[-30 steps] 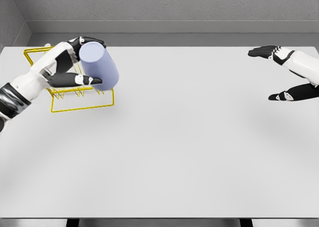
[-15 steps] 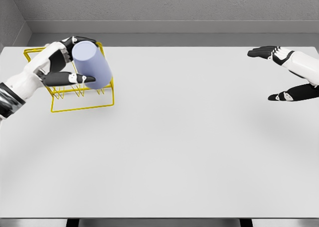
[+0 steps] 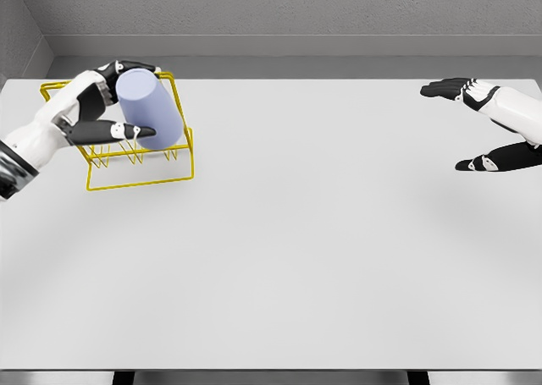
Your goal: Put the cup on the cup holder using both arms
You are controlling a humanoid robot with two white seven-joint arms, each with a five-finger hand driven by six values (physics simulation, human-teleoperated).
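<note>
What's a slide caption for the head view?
Left hand holds the lavender cup tilted over the yellow wire holder; right hand open.

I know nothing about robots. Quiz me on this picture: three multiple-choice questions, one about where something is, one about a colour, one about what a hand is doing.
1. Where on the table is the wire cup holder?
A. far left
B. centre
C. near right

2. What colour is the cup?
A. red
B. pale lavender-blue
C. green

3. What is the right hand doing?
A. gripping the cup
B. pressing on the holder
C. open, holding nothing

Answers:
1. A, the yellow frame sits by the table's far left corner.
2. B, the tilted cup is pale lavender-blue.
3. C, its fingers are spread at the far right edge, while the left hand grips the cup over the holder.
</note>
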